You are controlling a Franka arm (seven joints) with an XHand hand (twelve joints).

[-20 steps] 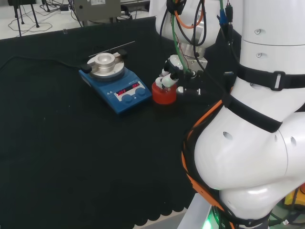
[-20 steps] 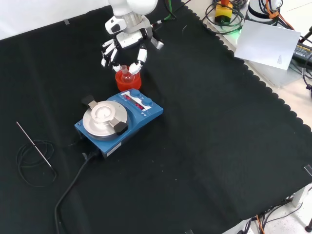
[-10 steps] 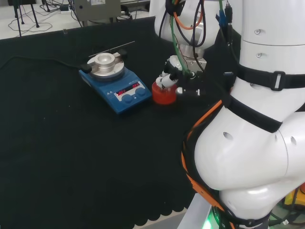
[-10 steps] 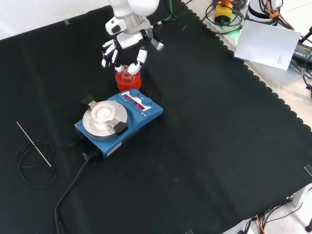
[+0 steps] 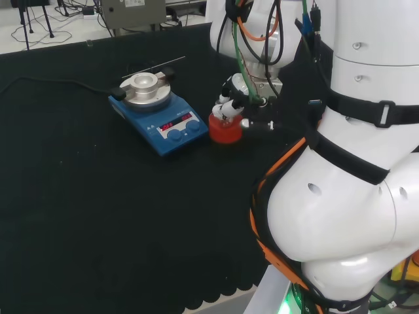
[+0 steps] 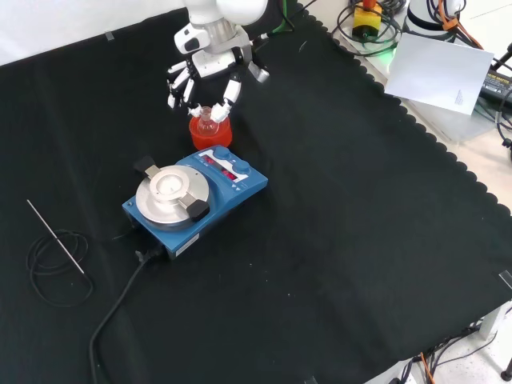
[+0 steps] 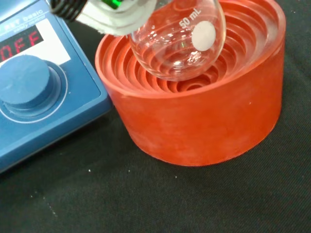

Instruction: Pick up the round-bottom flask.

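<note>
Round-bottom flask (image 7: 177,41) upright, neck up, bulb just above red stand (image 7: 204,111); robot hand (image 6: 210,76) fingers pinching neck.

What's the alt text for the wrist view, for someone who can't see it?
A clear round-bottom flask is held just above a red ribbed stand on black cloth, with a blurred part of the hand at its neck. A blue hotplate stands beside the stand.

Hand (image 6: 210,74) lowered from white arm, fingers (image 6: 227,93) curled (pinching)
</note>
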